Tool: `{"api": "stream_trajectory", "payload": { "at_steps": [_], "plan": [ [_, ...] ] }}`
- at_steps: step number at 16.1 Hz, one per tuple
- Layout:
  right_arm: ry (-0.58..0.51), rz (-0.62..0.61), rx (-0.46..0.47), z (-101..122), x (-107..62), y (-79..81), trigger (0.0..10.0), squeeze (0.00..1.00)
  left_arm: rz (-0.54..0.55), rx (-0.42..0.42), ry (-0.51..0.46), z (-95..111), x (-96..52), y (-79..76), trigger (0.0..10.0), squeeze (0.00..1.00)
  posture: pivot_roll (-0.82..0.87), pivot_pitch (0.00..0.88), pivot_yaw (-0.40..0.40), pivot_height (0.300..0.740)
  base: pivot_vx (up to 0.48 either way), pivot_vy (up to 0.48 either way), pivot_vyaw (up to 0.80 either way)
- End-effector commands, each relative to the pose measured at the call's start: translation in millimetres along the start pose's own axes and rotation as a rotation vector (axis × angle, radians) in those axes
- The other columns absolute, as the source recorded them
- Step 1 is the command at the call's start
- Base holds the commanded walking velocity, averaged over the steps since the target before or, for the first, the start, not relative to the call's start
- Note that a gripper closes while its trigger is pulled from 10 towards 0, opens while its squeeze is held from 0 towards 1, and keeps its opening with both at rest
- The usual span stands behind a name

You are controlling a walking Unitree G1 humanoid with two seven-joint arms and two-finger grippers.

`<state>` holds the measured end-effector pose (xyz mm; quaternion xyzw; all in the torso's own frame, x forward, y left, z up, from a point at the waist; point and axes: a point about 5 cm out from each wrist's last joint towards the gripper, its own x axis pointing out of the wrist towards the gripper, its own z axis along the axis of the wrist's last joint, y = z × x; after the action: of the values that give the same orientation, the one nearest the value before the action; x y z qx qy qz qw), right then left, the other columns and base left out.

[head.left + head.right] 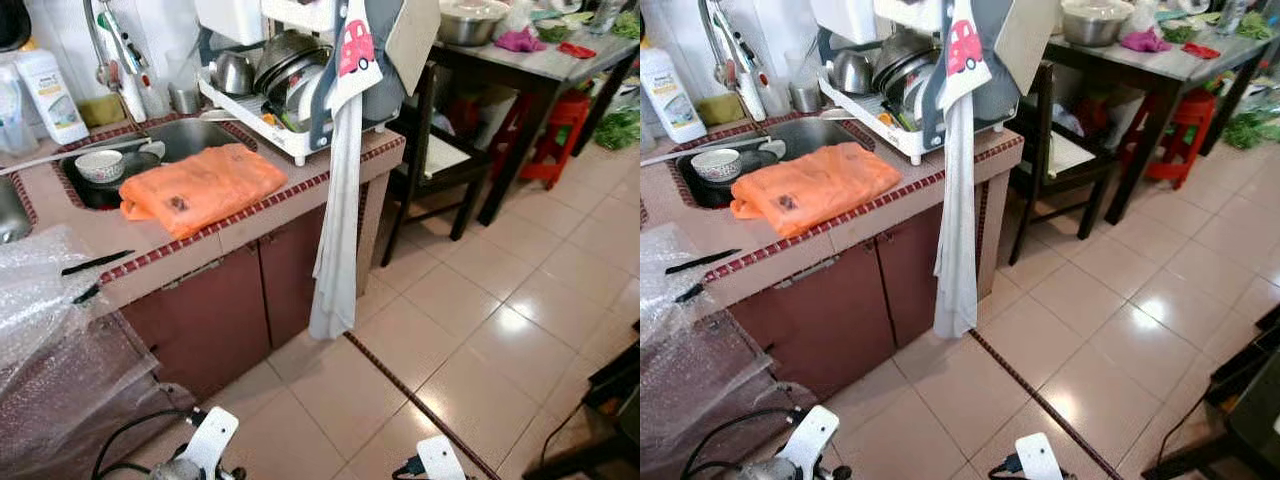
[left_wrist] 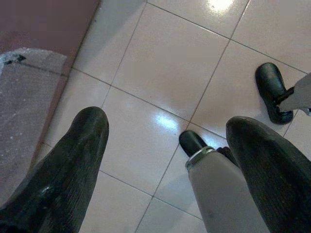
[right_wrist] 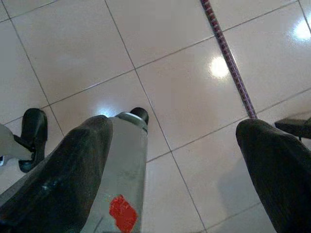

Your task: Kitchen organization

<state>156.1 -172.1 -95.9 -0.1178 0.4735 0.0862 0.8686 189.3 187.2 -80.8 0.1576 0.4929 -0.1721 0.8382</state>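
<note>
A tiled kitchen counter (image 1: 250, 225) with dark red cabinet doors stands ahead on the left. An orange folded bag (image 1: 200, 185) lies at its front edge, partly over the sink (image 1: 190, 135). In the sink sits a small patterned bowl (image 1: 100, 165). A white dish rack (image 1: 285, 100) full of pots and plates stands at the counter's right end. A long white towel (image 1: 338, 210) hangs from it down to the floor. My left gripper (image 2: 167, 124) and right gripper (image 3: 175, 126) hang low, both open and holding nothing, pointing at the floor tiles.
Bubble wrap (image 1: 50, 330) covers the counter's near left corner. A white detergent bottle (image 1: 50, 95) stands by the wall. A dark table (image 1: 540, 70) with a steel bowl (image 1: 470, 20) and a red stool (image 1: 555, 140) are at the back right. Beige floor tiles (image 1: 480, 320) stretch to the right.
</note>
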Motion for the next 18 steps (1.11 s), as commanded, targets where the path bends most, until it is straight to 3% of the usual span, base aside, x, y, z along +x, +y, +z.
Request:
{"api": "stream_trajectory", "payload": {
  "at_steps": [1, 11, 17, 18],
  "plan": [
    [0.047, -0.005, -0.003, -13.3, -2.7, -0.3, 10.0, 0.00, -0.013, 0.024, -0.015, 7.2, 1.0, -1.6, 10.0, 0.00, -0.11, 0.000, 0.012, 0.740, 0.000, -0.442, 0.00],
    [0.035, -0.020, 0.000, -11.0, -2.4, -3.3, 10.0, 0.00, -0.015, 0.047, -0.008, 9.4, 2.2, -5.2, 10.0, 0.00, -0.11, 0.000, 0.021, 0.740, 0.000, -0.411, 0.00],
    [0.023, -0.062, 0.060, -8.0, -2.3, -11.1, 10.0, 0.00, 0.014, -0.011, -0.013, 11.9, 3.3, -6.7, 10.0, 0.00, -0.11, 0.000, 0.024, 0.740, 0.000, 0.000, 0.00],
    [0.019, -0.063, 0.058, -6.5, -2.0, -12.4, 10.0, 0.00, 0.007, -0.027, -0.022, 16.1, 5.0, -12.9, 10.0, 0.00, -0.12, 0.000, 0.023, 0.740, 0.000, 0.000, 0.00]
  ]
}}
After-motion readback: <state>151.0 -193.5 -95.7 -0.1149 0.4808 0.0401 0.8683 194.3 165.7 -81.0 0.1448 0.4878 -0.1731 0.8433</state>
